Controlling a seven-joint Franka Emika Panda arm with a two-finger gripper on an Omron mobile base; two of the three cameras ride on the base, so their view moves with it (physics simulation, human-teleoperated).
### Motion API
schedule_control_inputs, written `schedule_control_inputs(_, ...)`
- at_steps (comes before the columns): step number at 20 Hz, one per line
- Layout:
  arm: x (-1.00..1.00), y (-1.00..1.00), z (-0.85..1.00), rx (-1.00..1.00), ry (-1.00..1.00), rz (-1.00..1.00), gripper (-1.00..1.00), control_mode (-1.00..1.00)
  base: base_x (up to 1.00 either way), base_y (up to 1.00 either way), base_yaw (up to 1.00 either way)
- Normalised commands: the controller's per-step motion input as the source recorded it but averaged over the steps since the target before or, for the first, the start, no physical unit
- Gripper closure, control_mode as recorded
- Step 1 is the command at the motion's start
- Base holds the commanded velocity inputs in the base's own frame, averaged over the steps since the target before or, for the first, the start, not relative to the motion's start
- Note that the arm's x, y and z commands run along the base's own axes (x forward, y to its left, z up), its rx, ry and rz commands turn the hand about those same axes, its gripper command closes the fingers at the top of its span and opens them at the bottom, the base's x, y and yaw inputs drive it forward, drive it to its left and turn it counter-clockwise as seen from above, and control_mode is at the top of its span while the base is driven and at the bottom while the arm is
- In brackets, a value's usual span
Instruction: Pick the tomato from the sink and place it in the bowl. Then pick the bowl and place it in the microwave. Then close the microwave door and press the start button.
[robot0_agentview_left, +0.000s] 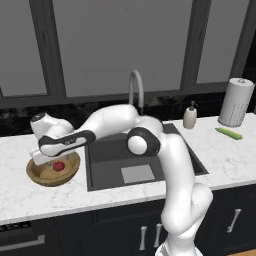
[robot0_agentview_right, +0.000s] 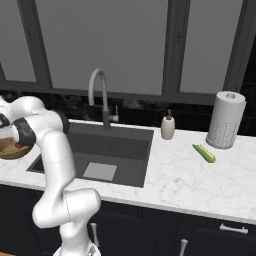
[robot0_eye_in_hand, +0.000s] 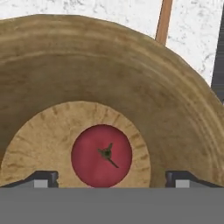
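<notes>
The jaws (robot0_eye_in_hand: 111, 178) stand wide open with nothing between them, their two dark fingertips (robot0_eye_in_hand: 43, 178) spread far to either side at the bottom of the hand view. The tomato (robot0_eye_in_hand: 101, 155) lies directly ahead of the jaws, centred in the gap between the tips but apart from both, its green stem facing the camera. It rests on the flat pale bottom of the bowl (robot0_eye_in_hand: 131, 87), whose thick wooden wall curves up and around beyond the jaws on every side.

In the left base view the jaws (robot0_agentview_left: 45, 161) hang just above the bowl (robot0_agentview_left: 40, 176), which sits on the white marble surface (robot0_agentview_left: 60, 197) to one side of the sink (robot0_agentview_left: 107, 170). The tomato (robot0_agentview_left: 59, 165) shows as a small red ball inside the bowl, just beside the hand. On the far side of the sink from the jaws stand a soap bottle (robot0_agentview_left: 190, 116), a paper towel roll (robot0_agentview_left: 235, 102) and a green vegetable (robot0_agentview_left: 228, 133), all well apart from the jaws.
</notes>
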Motion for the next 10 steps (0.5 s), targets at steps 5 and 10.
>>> schedule_control_inputs(5, -0.48, -0.36, 0.37, 0.11, -0.16, 0.0, -1.0, -1.0, 0.0, 0.0, 0.0)
schedule_control_inputs(10, -0.18, -0.62, 0.44, 0.19, -0.02, -0.03, -1.0, -1.0, 0.0, 0.0, 0.0)
